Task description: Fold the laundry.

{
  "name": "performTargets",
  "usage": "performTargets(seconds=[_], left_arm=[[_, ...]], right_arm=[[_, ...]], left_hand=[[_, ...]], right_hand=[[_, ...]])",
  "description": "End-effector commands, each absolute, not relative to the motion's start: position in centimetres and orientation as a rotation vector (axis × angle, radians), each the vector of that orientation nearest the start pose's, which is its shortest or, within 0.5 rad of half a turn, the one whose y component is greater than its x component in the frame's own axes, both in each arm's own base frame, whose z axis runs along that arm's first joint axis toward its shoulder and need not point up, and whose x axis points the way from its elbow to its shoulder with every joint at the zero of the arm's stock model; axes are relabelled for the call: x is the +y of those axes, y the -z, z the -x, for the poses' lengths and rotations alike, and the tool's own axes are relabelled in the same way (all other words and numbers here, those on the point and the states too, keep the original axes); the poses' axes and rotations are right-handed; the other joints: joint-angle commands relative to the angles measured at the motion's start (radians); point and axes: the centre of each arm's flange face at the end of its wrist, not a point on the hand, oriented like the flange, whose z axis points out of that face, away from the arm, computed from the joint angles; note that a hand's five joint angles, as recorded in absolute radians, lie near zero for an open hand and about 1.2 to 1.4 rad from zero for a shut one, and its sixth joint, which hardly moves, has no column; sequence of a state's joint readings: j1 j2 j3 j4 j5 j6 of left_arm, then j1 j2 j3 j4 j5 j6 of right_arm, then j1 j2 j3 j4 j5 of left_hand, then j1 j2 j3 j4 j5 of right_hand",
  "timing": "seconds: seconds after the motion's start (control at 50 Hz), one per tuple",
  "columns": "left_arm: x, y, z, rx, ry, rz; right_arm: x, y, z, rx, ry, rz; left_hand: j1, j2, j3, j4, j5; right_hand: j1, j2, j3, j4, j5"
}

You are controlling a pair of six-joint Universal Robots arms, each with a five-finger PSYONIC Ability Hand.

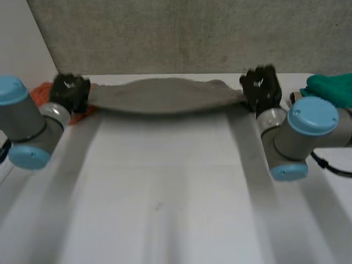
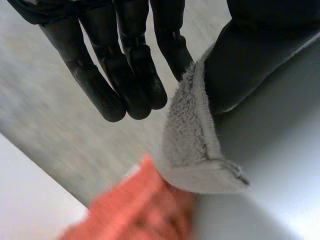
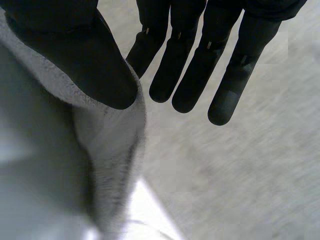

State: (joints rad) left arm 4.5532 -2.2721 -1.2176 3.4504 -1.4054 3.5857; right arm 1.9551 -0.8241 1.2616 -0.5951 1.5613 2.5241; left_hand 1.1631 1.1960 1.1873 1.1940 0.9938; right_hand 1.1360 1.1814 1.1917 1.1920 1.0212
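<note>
Pinching fuzzy grey towel (image 1: 165,94) — hemmed corners | left hand (image 1: 70,91) | right hand (image 1: 262,88)

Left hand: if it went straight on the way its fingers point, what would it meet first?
Most likely the grey wall: the left hand, pinching a corner of the grey towel, points at it. The orange cloth lies just below that line, and depth is unclear.

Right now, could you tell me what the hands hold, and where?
A grey towel stretched between them: the left hand pinches one end near its corner, the right hand the opposite end.
</note>
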Motion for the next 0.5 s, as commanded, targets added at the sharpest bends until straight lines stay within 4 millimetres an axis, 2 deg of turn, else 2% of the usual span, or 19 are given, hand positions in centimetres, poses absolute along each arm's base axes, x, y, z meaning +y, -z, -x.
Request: performTargets(seconds=[0.02,0.14,0.16,0.18,0.32,0.5], left_arm=[[-38.1,-14.9,21.2,2.145,1.892,-1.009],[-36.6,-14.8,20.6,2.203,1.803,-1.039],[-36.5,-14.9,20.6,2.205,1.799,-1.041],[-36.5,-15.1,20.5,2.208,1.807,-1.030],[-37.4,-16.3,20.3,2.185,1.837,-0.993],[-37.8,-16.8,20.1,2.243,1.816,-0.949]], right_arm=[[-37.0,-14.3,-27.7,2.103,2.274,1.086],[-37.2,-14.2,-26.3,2.205,2.118,0.999],[-37.3,-14.2,-26.1,2.214,2.095,0.976],[-37.6,-13.9,-26.0,2.225,2.054,0.936],[-39.1,-12.0,-25.3,2.321,1.857,0.788],[-39.4,-11.5,-24.4,2.411,1.760,0.812]], left_hand=[[0.233,0.200,0.209,0.202,0.228],[0.233,0.200,0.209,0.202,0.228],[0.233,0.200,0.209,0.202,0.228],[0.233,0.200,0.209,0.202,0.228],[0.233,0.200,0.209,0.202,0.228],[0.233,0.200,0.209,0.202,0.228]], right_hand=[[0.260,0.215,0.205,0.204,0.201],[0.260,0.215,0.205,0.204,0.201],[0.144,0.098,0.088,0.088,0.084],[0.023,-0.022,-0.032,-0.033,-0.036],[-0.087,-0.132,-0.142,-0.143,-0.146],[-0.113,-0.158,-0.169,-0.169,-0.173]])
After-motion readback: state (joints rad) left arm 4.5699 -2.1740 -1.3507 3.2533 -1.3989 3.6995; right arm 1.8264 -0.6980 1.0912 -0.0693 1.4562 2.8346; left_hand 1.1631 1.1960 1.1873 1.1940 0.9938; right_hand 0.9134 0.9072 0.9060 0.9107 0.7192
